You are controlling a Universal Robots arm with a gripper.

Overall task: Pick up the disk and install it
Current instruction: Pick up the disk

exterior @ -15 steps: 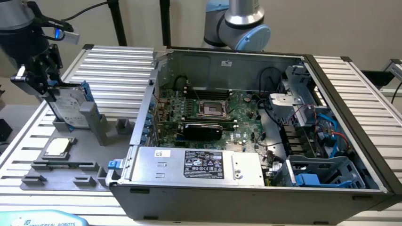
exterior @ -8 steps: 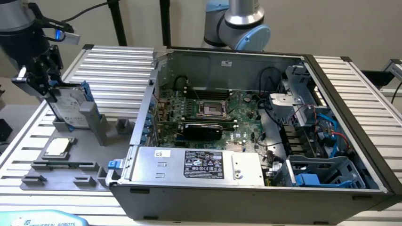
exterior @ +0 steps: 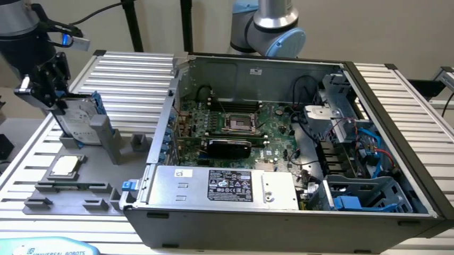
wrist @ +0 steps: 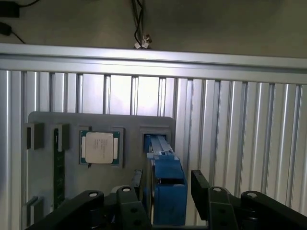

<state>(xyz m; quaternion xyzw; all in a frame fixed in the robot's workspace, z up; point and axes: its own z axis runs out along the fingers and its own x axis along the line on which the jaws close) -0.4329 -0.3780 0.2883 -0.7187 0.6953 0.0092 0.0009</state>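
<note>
The gripper (wrist: 169, 178) is hanging open, its black fingers (wrist: 200, 181) straddling the blue-framed disk (wrist: 169, 203), which is standing on edge in the grey holder (wrist: 72, 120), beside the opened computer case (exterior: 284, 226)

Open case (exterior: 284, 234) on ribbed table (exterior: 135, 69), toward exterior view's right. Inside: green motherboard (exterior: 234, 114) on floor, socket (exterior: 237, 126) at mid-board. Silver power supply (exterior: 177, 186) with black label along near wall. Blue cables (exterior: 369, 154) and drive cage (exterior: 365, 194) at right side. Grey tray (exterior: 71, 196) at exterior view's left, just beside case. Square chip (exterior: 64, 166) flat in tray pocket. Green memory stick (wrist: 58, 167) in slot near chip.
</note>
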